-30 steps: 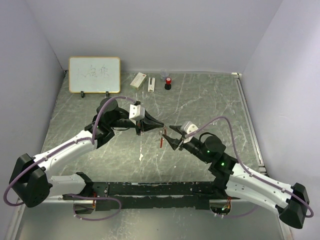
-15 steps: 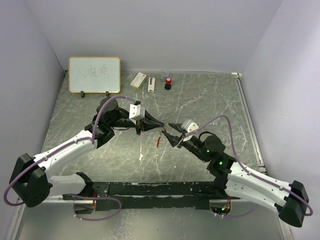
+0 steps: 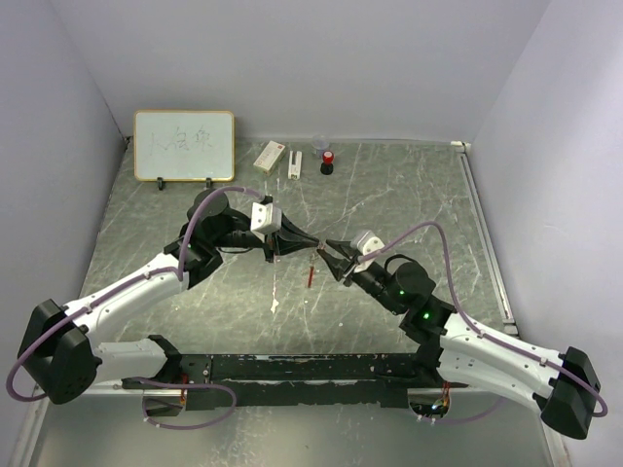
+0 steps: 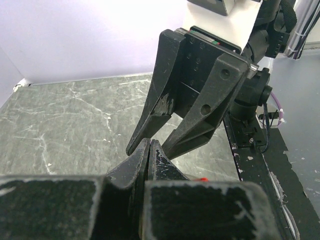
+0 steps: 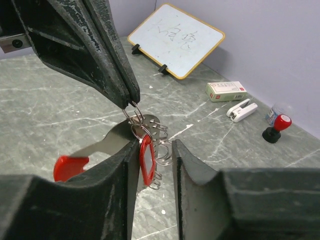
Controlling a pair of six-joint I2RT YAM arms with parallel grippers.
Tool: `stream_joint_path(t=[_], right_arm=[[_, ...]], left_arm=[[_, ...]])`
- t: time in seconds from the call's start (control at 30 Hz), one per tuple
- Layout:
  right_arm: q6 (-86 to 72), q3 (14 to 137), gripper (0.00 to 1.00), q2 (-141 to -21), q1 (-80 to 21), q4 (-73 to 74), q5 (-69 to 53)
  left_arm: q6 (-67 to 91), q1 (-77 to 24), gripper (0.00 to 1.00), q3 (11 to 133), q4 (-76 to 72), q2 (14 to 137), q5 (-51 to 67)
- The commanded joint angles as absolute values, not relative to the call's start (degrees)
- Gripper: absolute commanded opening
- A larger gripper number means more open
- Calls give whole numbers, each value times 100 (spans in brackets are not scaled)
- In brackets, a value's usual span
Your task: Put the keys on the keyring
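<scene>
Left hand (image 5: pixel 131 102) is clenched on the top loop of the keyring (image 5: pixel 146 160), which dangles straight down, long axis upright, above the middle of the bench (image 5: pixel 60 110). Right hand (image 5: pixel 155 145), fingers apart, straddles it from the right.

Two arms, the left arm (image 3: pixel 136 287) and the right arm (image 3: pixel 487 345), are reaching over one table (image 3: pixel 409 195). One whiteboard (image 3: pixel 184 145), one box (image 3: pixel 270 154), one stapler (image 3: pixel 294 163) and one bottle (image 3: pixel 327 161) are standing at the back. One keyring (image 5: pixel 136 116) is hanging between the arms, its wire loops overlapping too much to count.
</scene>
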State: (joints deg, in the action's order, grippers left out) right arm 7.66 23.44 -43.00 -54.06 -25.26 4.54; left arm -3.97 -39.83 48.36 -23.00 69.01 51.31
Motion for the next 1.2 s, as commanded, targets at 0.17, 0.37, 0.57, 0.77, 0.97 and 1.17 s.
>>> stream_joint_path(t=[0.17,0.37,0.57,0.77,0.97,1.17], right_arm=[[818,2354,16,-4197,-5405,-2564,724],[854,2359,8,-4071,-5402,-2402,840],[994,2474,3,-3955,-5405,-2158,931],[1178,2685,0,-3942,-5405,-1745,1039],[1230,2716,0,-3926,-5402,-1606,1077],[1183,2646,0,-3999,-5402,-1756,979]], left_arm=[[-325,-3942,7,4993,-2594,6609,5109],[-301,-3944,7,4957,-2624,6564,5054],[-267,-3938,7,4878,-2657,6607,5034],[-158,-3894,7,4795,-2733,6681,4946],[-41,-3838,7,4790,-2806,6770,4970],[84,-3841,7,4839,-2940,6865,5242]])
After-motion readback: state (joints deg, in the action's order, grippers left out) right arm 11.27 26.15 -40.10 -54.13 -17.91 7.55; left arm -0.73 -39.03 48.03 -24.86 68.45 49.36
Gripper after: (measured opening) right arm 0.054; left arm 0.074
